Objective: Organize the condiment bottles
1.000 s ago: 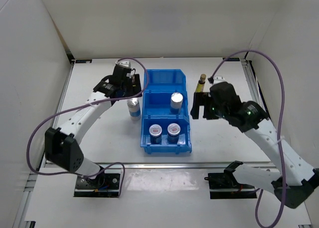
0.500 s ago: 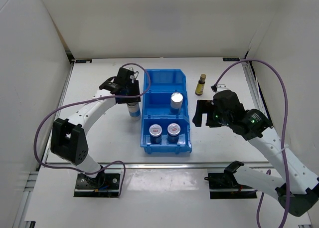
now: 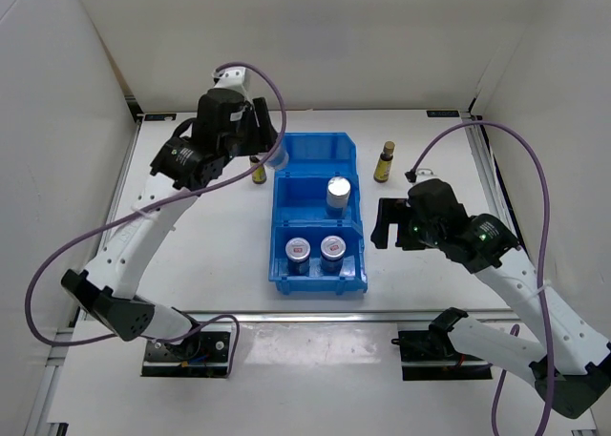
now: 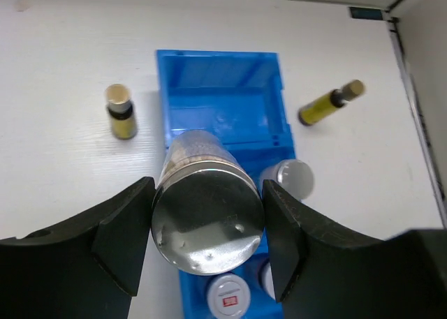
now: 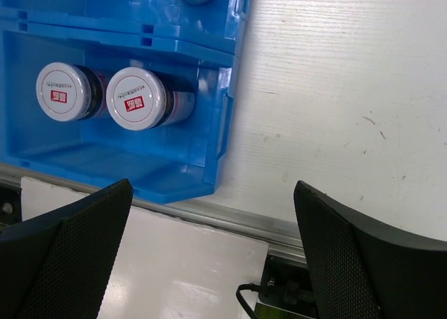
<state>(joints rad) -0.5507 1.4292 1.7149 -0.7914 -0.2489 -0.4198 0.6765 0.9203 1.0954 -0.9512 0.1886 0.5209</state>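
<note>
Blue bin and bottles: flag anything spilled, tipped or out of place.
Nothing is spilled or damaged. The left brown bottle and right brown bottle stand on the table outside the blue bin. The left claw holds a silver-topped cylinder above it.

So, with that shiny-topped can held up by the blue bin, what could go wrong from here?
The left claw grips the silver-topped can only by its smooth sides, so it might slip and drop onto the rim of the blue bin. Lowered off-centre, it could bump the other can already in the middle compartment. The small brown bottle standing left of the bin might get knocked over.
</note>
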